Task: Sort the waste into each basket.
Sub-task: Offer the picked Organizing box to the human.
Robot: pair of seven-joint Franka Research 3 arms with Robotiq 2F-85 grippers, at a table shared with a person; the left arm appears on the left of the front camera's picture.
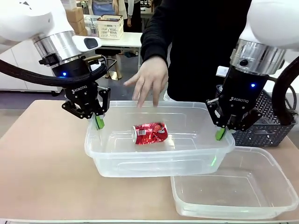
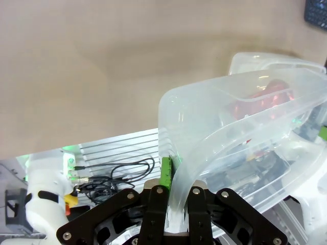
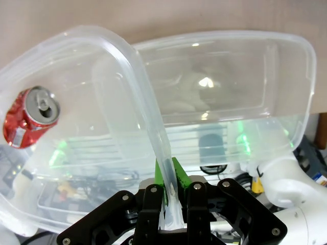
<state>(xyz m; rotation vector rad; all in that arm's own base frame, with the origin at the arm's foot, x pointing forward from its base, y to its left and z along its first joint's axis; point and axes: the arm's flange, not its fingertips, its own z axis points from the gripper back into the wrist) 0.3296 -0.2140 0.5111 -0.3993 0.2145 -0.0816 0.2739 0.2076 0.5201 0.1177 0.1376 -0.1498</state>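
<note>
Left end effector [image 1: 99, 122], centre-left of frame, clenched on short rim of clear plastic tub [image 1: 154, 165]. Right end effector [image 1: 220, 134], centre-right, clenched on opposite rim. Two-sided pinch likely keeps tub level for carrying; tub seems raised off surface [image 1: 42, 168]. Crushed red can [image 1: 150, 133] lies on its side on tub floor, mid-frame. Person's hand [image 1: 150, 81] hovers open above far rim, empty. Second clear tub [image 1: 233, 193] at lower right, empty. Dark lattice basket [image 1: 266, 133] at right edge. Surface light tan, matte. Room: white table with cream crate [image 1: 110, 26] at upper left.
</note>
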